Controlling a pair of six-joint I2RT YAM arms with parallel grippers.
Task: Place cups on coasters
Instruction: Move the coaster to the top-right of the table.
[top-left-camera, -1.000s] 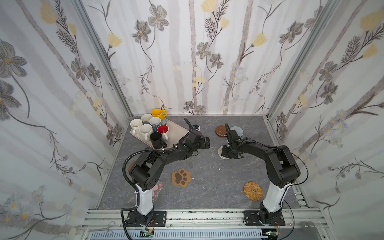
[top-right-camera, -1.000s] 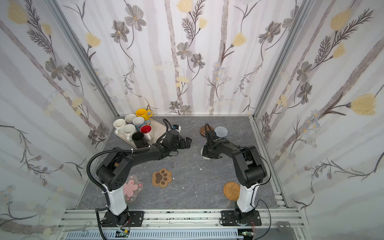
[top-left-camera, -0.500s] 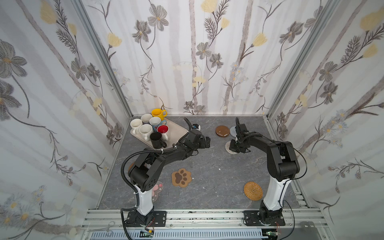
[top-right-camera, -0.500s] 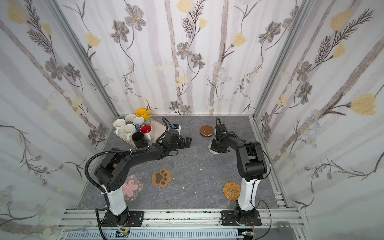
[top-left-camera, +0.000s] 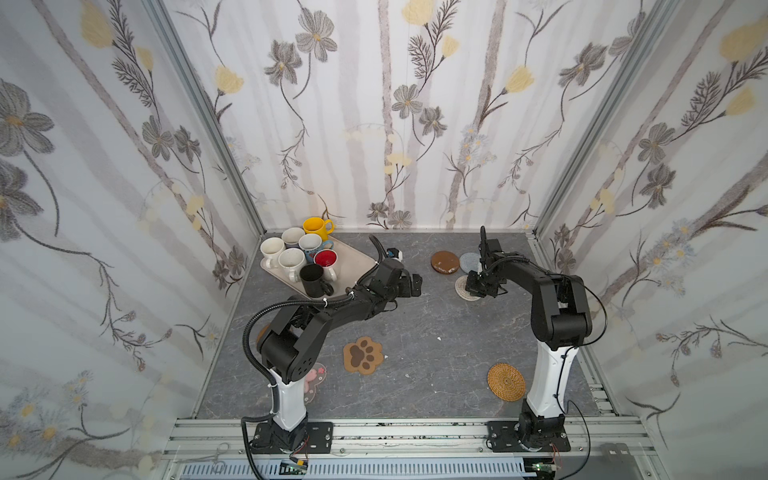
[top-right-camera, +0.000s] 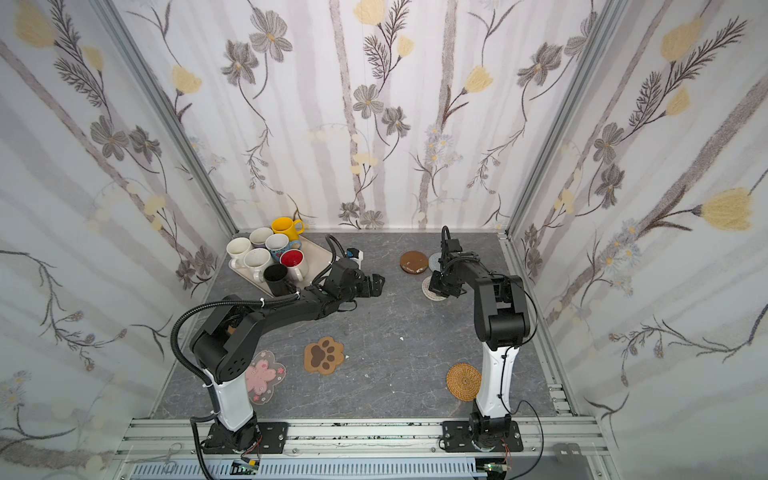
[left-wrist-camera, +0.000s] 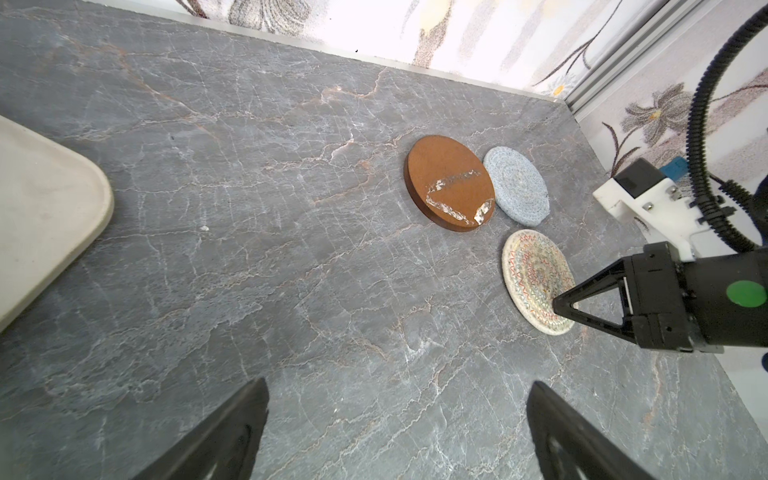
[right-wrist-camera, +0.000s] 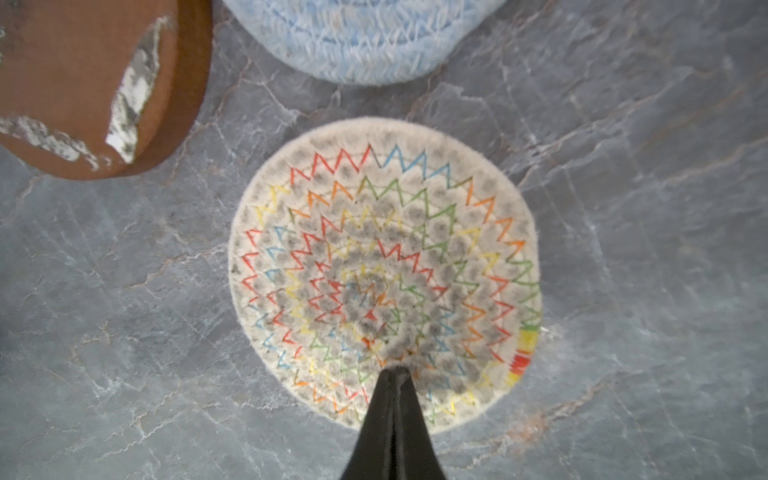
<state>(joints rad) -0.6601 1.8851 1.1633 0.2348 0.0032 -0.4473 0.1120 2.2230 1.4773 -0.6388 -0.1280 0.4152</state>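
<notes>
Right claw (right-wrist-camera: 395, 371) clenched, tip on the beige woven coaster (top-left-camera: 460, 286) right of centre in both top views; left claw (top-left-camera: 413, 285) released, empty, above the counter (top-left-camera: 415, 332)

Mugs (top-left-camera: 291, 259) crowd the tray's (top-left-camera: 358, 258) left end, back left. Back right, three coasters (top-left-camera: 445, 262) huddle; my right gripper (right-wrist-camera: 392, 376) hangs over the nearest coaster (right-wrist-camera: 382, 266).

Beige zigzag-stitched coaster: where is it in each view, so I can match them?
Both top views: beige coaster right of centre, partly under the right gripper.
Left wrist: beige coaster beneath the shut fingers.
Right wrist: beige coaster fills the centre.
Shared landmark: scuffed brown disc beside it.
</notes>
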